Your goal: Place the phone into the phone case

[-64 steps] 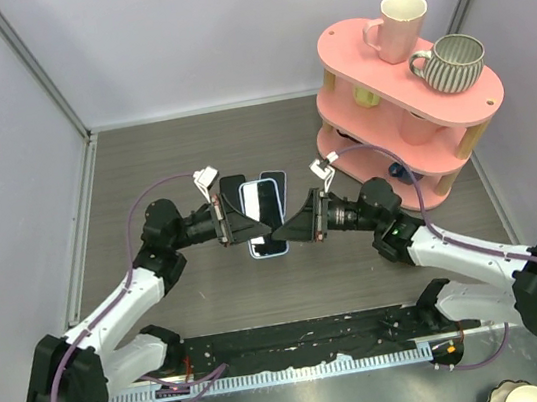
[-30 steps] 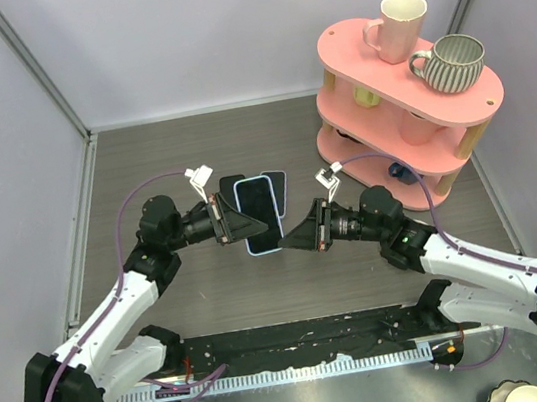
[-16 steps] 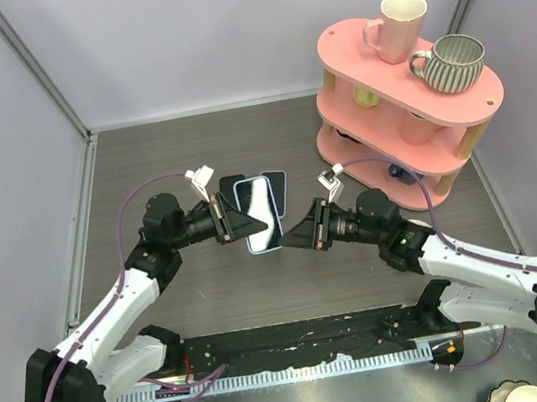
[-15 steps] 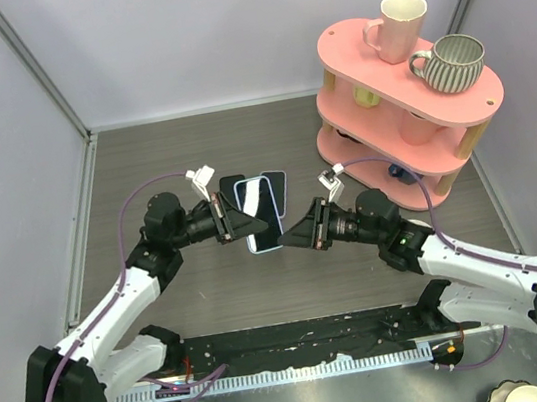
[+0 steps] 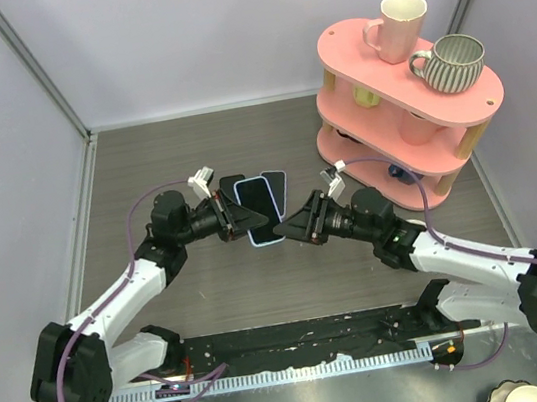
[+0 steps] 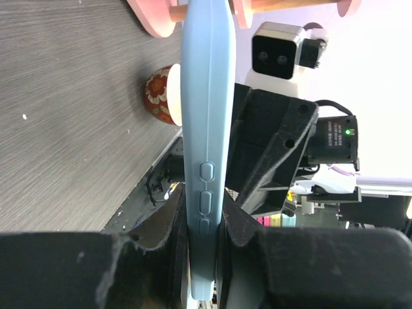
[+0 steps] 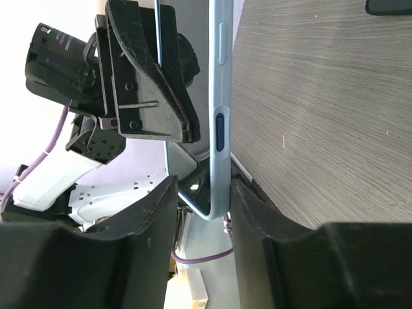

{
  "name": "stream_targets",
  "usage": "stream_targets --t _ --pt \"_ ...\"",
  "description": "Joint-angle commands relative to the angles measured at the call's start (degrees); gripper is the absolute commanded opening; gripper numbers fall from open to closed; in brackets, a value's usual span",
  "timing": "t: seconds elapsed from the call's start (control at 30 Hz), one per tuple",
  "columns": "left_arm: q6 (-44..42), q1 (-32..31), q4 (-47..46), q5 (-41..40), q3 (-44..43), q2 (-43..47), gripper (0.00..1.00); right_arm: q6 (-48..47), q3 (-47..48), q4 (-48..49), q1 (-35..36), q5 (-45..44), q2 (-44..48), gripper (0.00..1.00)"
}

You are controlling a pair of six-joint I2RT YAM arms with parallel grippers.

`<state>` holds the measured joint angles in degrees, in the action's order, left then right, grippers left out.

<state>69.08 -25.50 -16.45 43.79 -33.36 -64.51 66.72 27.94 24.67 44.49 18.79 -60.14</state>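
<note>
Phone (image 5: 262,214) shows edge-on to both wrists, a pale blue rim with side buttons, and whether that rim is the case already on it can't be made out. Left gripper (image 6: 203,222) is clenched on one long side; right gripper (image 7: 215,193) straddles the other, its grip unclear. It's held off the grey wood-grain table (image 5: 182,163), half covering dark slabs (image 5: 232,185); pale walls, pink shelf (image 5: 347,48) with mugs (image 5: 401,19).
</note>
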Motion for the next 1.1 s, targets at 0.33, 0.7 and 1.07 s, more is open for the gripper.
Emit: stream_targets --t 0.33,0.7,1.07 --pt "-3.50 8.61 2.46 9.11 -2.14 -5.26 0.00 -0.09 0.53 5.32 0.16 -1.37 2.65 0.64" --pt "-40.90 24.17 47.01 6.39 -29.28 -24.06 0.00 -7.30 5.10 -9.36 0.16 -5.25 8.72 0.77" --pt "-53.25 28.31 63.45 0.00 -46.08 -42.09 0.00 -14.51 10.55 -20.79 0.25 -3.40 13.03 0.78"
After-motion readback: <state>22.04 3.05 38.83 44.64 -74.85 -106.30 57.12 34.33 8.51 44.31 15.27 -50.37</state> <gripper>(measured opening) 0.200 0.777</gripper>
